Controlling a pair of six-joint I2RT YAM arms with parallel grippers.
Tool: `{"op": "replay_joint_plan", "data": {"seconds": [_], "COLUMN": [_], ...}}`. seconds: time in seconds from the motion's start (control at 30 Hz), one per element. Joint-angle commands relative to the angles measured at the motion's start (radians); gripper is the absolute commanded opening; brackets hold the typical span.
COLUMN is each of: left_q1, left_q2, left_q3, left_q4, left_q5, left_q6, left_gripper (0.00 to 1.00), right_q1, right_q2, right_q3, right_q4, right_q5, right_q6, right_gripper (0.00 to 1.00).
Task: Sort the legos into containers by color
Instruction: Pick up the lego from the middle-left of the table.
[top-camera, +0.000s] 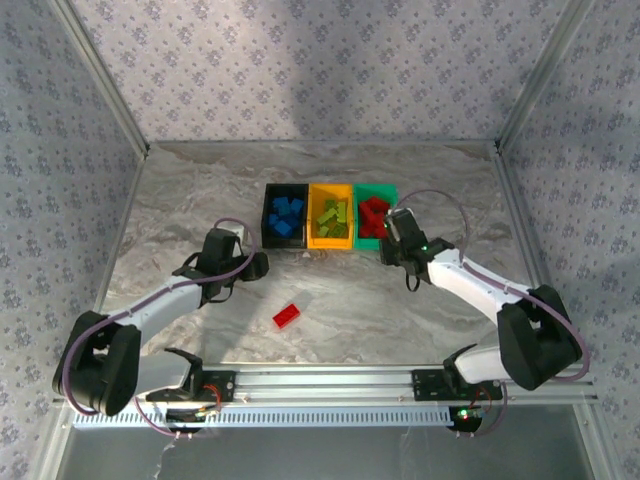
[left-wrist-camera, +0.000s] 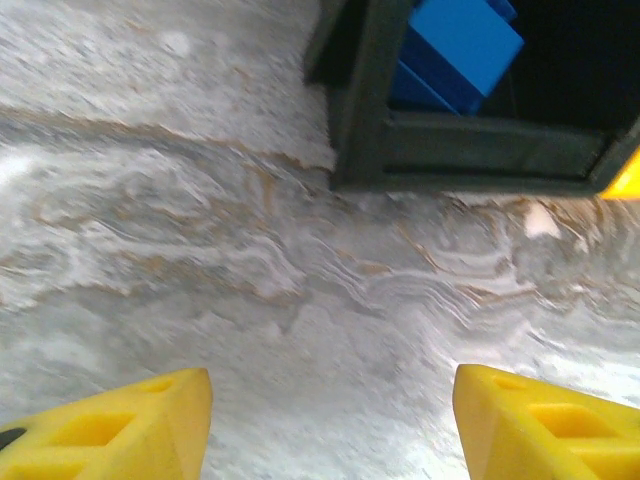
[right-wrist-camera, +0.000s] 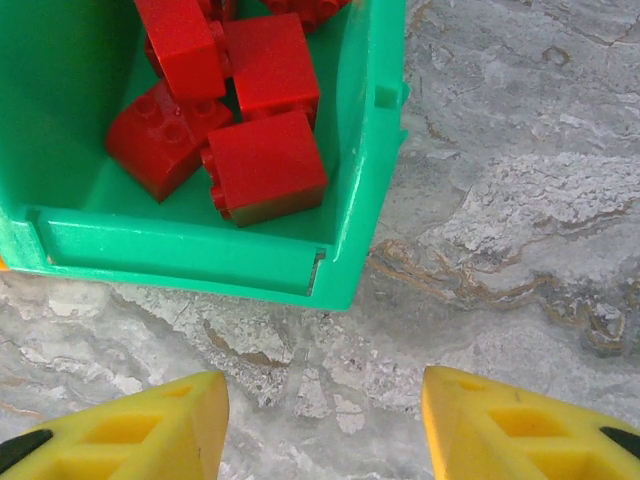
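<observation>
One loose red lego (top-camera: 287, 316) is lying at an angle on the table (top-camera: 200, 200). It's on the near side of the bins, between the two arms, and nothing is touching it.

The three bins sit in a row touching side by side toward the back:
- The black bin (top-camera: 283, 242) is on the left with blue legos (top-camera: 288, 215) in it.
- The yellow bin (top-camera: 330, 243) is in the middle with lime legos (top-camera: 333, 217).
- The green bin (top-camera: 377, 188) is on the right with a pile of red legos (right-wrist-camera: 265, 165) jumbled on top of each other.

The left gripper (left-wrist-camera: 330, 400) is low over bare table, just short of the black bin's near left corner and not touching it. Its fingers are spread about halfway with nothing between them, just marble underneath. The loose red lego is a bit nearer than this gripper and to its right.

The right gripper (right-wrist-camera: 325, 400) is parked just in front of the green bin's near right corner, also over bare table. Its fingers are partly apart too and it's empty. It's close to the bin's front wall but clear of it.
</observation>
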Motion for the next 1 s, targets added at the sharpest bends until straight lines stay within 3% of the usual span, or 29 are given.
{"op": "replay_joint_plan", "data": {"seconds": [0.0, 0.2, 0.57, 0.97], "left_q1": [-0.011, -0.097, -0.268, -0.43], "left_q2": [-0.027, -0.015, 0.154, 0.378], "left_q3": [0.022, 0.069, 0.279, 0.494], "left_q4": [-0.088, -0.22, -0.494, -0.726], "left_q5": [0.125, 0.125, -0.066, -0.171], "left_q6": [-0.031, -0.045, -0.008, 0.07], "left_gripper": [0.65, 0.65, 0.67, 0.68], "right_q1": [0.009, 0.013, 0.007, -0.025], "right_q2": [-0.055, -0.148, -0.249, -0.246], "right_q3": [-0.062, -0.175, -0.233, -0.239], "right_q4": [0.12, 0.219, 0.232, 0.237], "right_q5": [0.022, 0.013, 0.015, 0.009], "right_q6": [-0.035, -0.026, -0.007, 0.007], "right_gripper": [0.55, 0.56, 0.57, 0.58]}}
